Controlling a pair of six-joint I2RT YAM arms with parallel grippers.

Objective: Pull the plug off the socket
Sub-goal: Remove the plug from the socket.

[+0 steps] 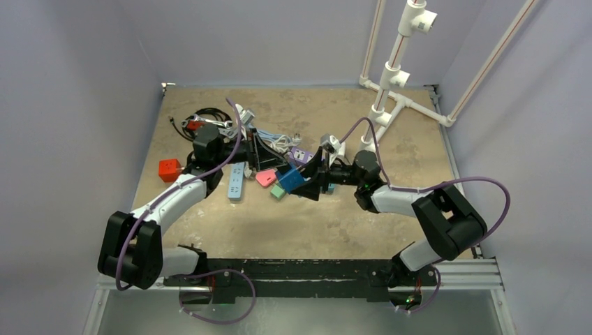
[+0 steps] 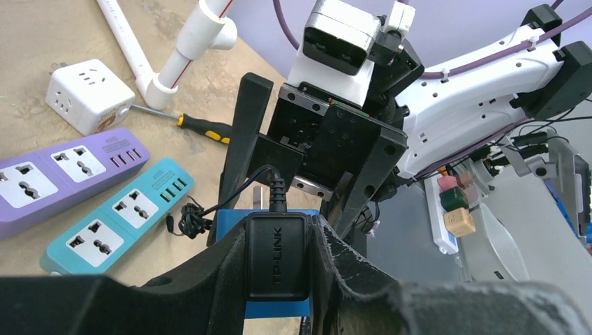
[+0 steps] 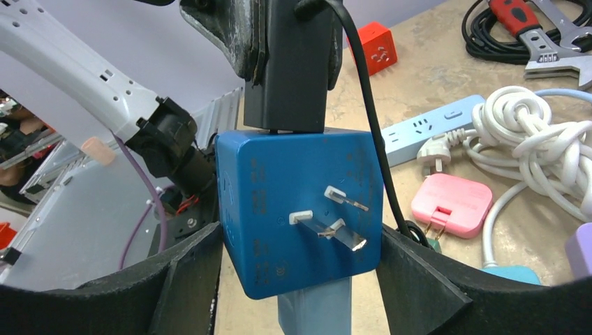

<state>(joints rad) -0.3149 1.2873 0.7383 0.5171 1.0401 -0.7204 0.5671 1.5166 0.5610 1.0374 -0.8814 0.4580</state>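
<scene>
Plug (image 3: 285,84), black, sits in the blue socket cube (image 3: 265,209), raised above the worktop (image 1: 314,223). Our left hand (image 2: 276,230) pinches it tight for pulling. Our right hand (image 3: 300,241) brackets the cube to brace it, but we cannot tell if it clamps.

The adapter plug (image 2: 276,255) sits in the socket cube (image 3: 300,209).
</scene>
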